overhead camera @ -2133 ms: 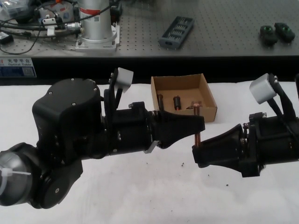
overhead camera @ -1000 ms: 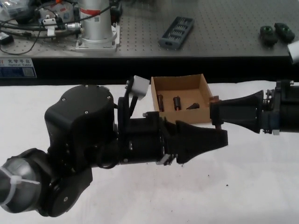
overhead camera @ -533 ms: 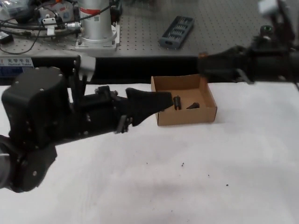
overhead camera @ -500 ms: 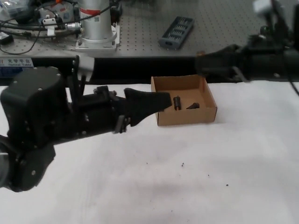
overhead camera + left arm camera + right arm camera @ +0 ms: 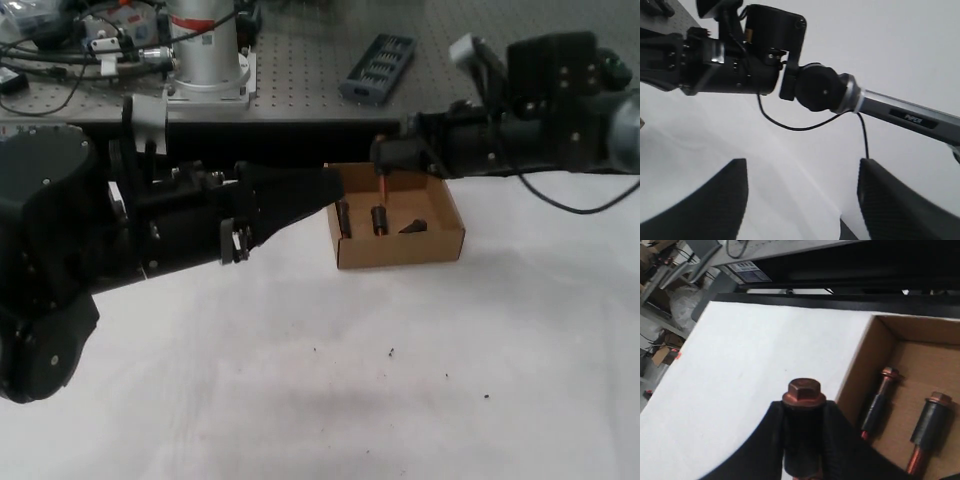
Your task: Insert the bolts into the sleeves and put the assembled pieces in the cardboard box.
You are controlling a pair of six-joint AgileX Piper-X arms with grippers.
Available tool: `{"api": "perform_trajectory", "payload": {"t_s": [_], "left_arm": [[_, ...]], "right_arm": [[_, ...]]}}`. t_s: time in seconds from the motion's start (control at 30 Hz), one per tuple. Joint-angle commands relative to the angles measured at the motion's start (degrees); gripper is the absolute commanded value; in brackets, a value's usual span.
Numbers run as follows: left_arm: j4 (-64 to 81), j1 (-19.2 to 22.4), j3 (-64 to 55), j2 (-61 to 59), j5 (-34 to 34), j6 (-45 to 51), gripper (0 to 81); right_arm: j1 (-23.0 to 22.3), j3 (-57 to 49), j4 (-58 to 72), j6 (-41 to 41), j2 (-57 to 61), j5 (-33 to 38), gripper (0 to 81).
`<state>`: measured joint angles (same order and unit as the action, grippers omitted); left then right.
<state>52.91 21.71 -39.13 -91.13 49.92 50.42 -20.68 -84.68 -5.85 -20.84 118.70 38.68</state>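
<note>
- White cloth [image 5: 400, 400] covers the bench in the high view, with a perforated table [image 5: 480, 60] beyond it. The cardboard box [image 5: 450, 242] sits at the cloth's far edge, and two finished pieces [image 5: 379, 220] lie in its left half.
- In the same view, the right gripper [image 5: 388, 155] hangs over the box's far wall, near its middle. It is clamped on a sleeved bolt [image 5: 382, 186] whose copper shank points down. The left gripper [image 5: 322, 188] is just left of the box.
- The step looks like the drop-off. It would go best if the piece were carried right, over bare box floor, and lowered inside the walls before release. That way it should neither clip the rim nor land on the others. The left arm is best kept well apart from the box.
- A blue label [image 5: 38, 143] sits on the perforated table's front edge, and its print is too small to read.
- In the left wrist view, the left gripper [image 5: 802, 195] has its fingers wide apart with nothing between them. The right arm [image 5: 740, 55] crosses beyond, and the lettering on its tube is not read off here.
- In the right wrist view, the right gripper [image 5: 804, 427] grips the black sleeve, with the bolt's hexagonal head standing proud. The cardboard box [image 5: 860, 365] is just beside it. I cannot tell whether the piece is within the rim.
- A sticker [image 5: 747, 272] on the dark bench edge is too blurred to read.
</note>
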Motion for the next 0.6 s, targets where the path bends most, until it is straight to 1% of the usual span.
{"api": "perform_trajectory", "payload": {"t_s": [0.0, 0.1, 0.13, 0.2, 0.23, 0.27, 0.37, 0.4, 0.47, 0.57], "left_arm": [[1.12, -0.07, -0.19, 1.07, -0.37, 1.37, 46.3], [1.12, -0.07, -0.19, 1.07, -0.21, 2.41, 43.1], [1.12, -0.07, -0.19, 1.07, 0.07, 2.41, 40.7], [1.6, -0.07, -0.19, 1.07, 0.75, 2.41, 37.9], [2.16, -0.07, -0.19, 1.07, 1.02, 2.41, 37.6], [2.67, -0.07, -0.19, 1.07, 1.04, 2.41, 37.7], [4.49, -0.07, -0.19, 1.07, 0.89, 3.62, 38.8], [4.76, -0.07, -0.19, 1.07, 0.89, 4.53, 38.8], [5.95, -0.07, -0.19, 1.07, 0.89, 6.77, 38.8], [8.74, -0.07, -0.19, 1.13, 0.89, 9.76, 38.6]], "right_arm": [[0.71, -5.37, -3.12, -0.15, 3.66, -2.26, 10.3], [0.7, -8.05, -5.31, -0.15, 5.45, -3.93, 10.3], [0.7, -8.44, -5.8, 0.18, 5.67, -4.15, 10.3], [0.7, -8.65, -5.81, 1.23, 5.72, -4.28, 13.1], [0.7, -8.79, -5.81, 1.29, 5.72, -4.28, 16.8], [0.7, -8.85, -6.05, 1.27, 5.72, -4.28, 22.4], [0.7, -8.81, -7.13, 1.17, 5.72, -6.01, 41.3], [0.7, -8.81, -7.74, 1.17, 5.72, -6.68, 44.1], [0.7, -8.81, -8.71, 0.9, 5.72, -6.81, 43.3], [0.81, -8.81, -9.05, -1.71, 5.72, -6.87, 40.7]]}}
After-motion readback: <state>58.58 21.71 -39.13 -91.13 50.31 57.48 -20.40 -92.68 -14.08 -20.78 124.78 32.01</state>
